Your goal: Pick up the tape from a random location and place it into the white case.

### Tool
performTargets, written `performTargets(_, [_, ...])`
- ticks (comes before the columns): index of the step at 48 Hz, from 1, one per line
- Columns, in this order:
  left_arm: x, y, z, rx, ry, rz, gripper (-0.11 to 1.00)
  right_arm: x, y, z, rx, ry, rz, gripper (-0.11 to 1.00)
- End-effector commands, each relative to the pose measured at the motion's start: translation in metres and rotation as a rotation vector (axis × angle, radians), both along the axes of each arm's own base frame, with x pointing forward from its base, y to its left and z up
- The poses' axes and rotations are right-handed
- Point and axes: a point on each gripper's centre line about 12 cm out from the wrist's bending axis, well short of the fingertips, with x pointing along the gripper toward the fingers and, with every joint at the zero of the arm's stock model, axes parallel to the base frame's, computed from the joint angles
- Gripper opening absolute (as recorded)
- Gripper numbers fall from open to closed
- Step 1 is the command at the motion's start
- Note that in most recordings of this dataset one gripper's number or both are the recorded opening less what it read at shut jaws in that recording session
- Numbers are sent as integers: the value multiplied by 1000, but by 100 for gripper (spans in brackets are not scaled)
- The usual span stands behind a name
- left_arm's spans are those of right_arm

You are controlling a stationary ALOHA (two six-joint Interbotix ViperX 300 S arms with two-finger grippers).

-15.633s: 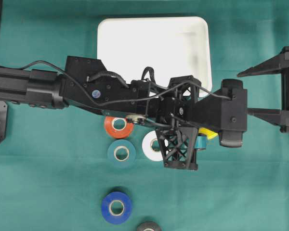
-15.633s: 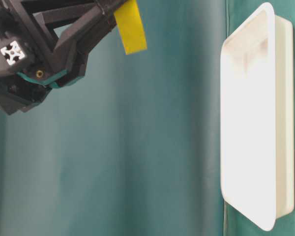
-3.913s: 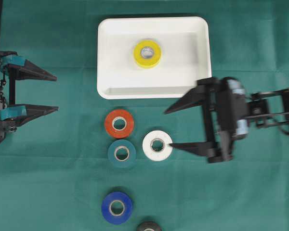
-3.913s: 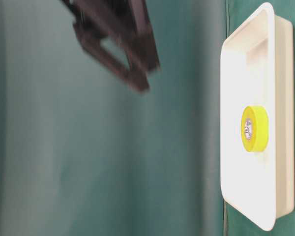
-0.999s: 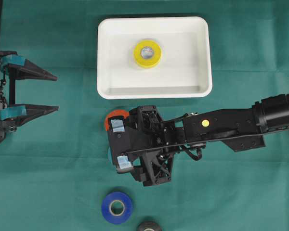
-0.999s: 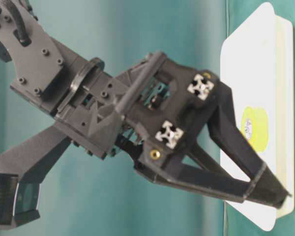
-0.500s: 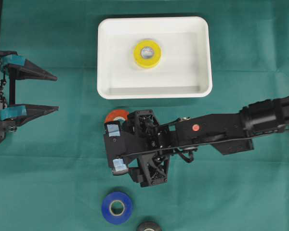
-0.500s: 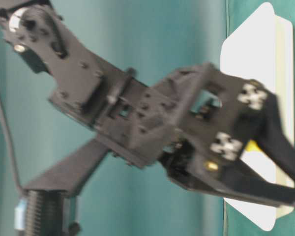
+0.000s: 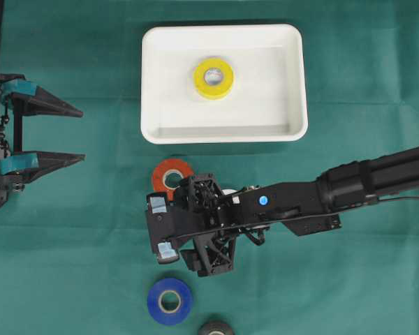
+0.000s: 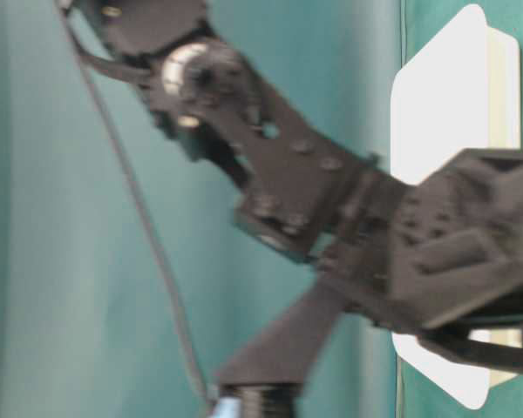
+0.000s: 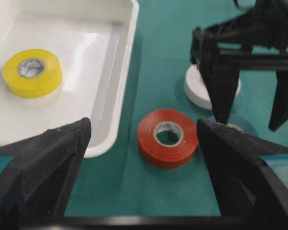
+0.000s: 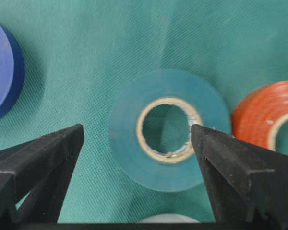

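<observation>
Right hand [image 12: 137, 143] hovers directly above the teal tape roll [image 12: 169, 141], fingers spread wide, nothing gripped. In the right wrist view one fingertip [image 12: 67, 143] sits outside the roll's left edge, while the other [image 12: 206, 143] overlaps its right rim, near the cardboard core.

Step in hand, as I judge it: descent to grasp the teal roll.

To do it well:
- Nudge the hand toward the orange tape roll [image 12: 273, 117] so both fingers straddle the full outer width, or else commit to pinching one wall through the core. As it stands, the right finger would land on top of the roll.
- The orange roll lies just beside the teal one; that gap is tight, so the finger must drop cleanly into it without shoving the neighbour.
- The white tape roll [image 11: 199, 88] and blue tape roll [image 9: 170, 301] are close too; go straight down and close only once the tips reach the green tabletop [image 9: 70, 244].

Left hand [image 11: 144, 139] is parked at the tabletop's edge, fingers apart, holding nothing.

Container: the white case [image 9: 153, 125] lies beyond the orange roll. It holds one yellow tape roll [image 9: 214, 77], flat, near its middle; the rest of its floor is bare.
</observation>
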Motion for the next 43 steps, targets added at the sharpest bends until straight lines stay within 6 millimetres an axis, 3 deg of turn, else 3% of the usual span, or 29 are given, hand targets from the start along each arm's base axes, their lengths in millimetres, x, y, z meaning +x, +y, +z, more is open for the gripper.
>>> performTargets(1, [3, 1, 5, -2, -13, 2, 91, 8, 5, 12, 14, -52, 2, 91])
performTargets(12, [3, 0, 5, -2, -12, 1, 91, 10, 4, -5, 21, -37, -13, 91])
performTargets(34, [3, 0, 5, -2, -11, 1, 91, 10, 4, -7, 19, -37, -11, 85])
performTargets(38, [3, 0, 5, -2, -9, 1, 91, 10, 2, -8, 10, -33, -9, 74])
performTargets(43, [3, 1, 4, -2, -8, 2, 91, 9, 2, -12, -3, -21, -1, 46])
